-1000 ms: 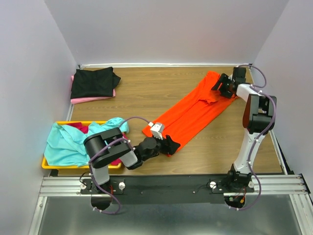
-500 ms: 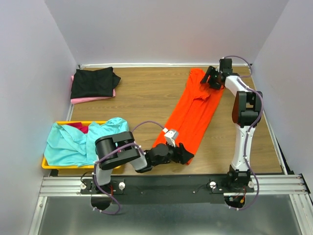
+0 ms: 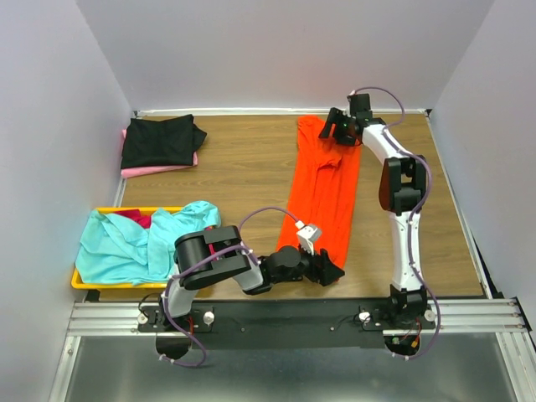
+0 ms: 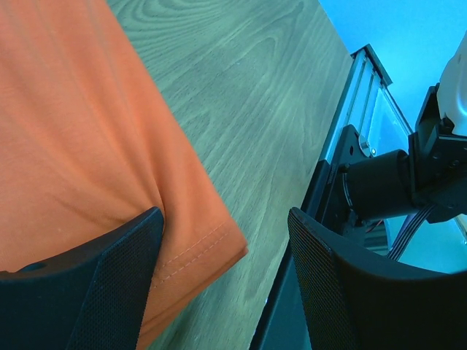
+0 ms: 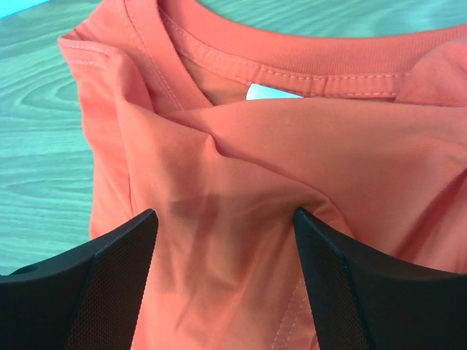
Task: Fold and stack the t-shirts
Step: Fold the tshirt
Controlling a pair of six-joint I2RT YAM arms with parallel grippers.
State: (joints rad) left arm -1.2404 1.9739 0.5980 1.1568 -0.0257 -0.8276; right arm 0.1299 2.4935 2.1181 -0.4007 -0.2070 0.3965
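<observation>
The bright orange t-shirt point(image 3: 322, 188) lies on the wooden table point(image 3: 243, 167) as a long narrow strip running front to back. My left gripper point(image 3: 328, 270) is open at its near end. In the left wrist view the hem corner point(image 4: 211, 251) lies flat between the wide jaws point(image 4: 226, 284), the left finger point(image 4: 95, 292) resting on the orange cloth point(image 4: 87, 131). My right gripper point(image 3: 339, 130) is open at the far end. In the right wrist view its jaws point(image 5: 226, 277) straddle wrinkled orange fabric point(image 5: 292, 146) just below the collar point(image 5: 292, 69).
A folded black t-shirt point(image 3: 159, 141) lies on a pale pink one point(image 3: 151, 170) at the back left. A yellow tray point(image 3: 84, 280) at the front left holds a crumpled teal t-shirt point(image 3: 134, 243) and a magenta one point(image 3: 138, 219). Metal rail point(image 3: 293, 318) runs along the near edge.
The orange shirt has swung from a diagonal to nearly straight front to back. My left gripper moved right along the near edge; my right gripper moved left along the back edge.
</observation>
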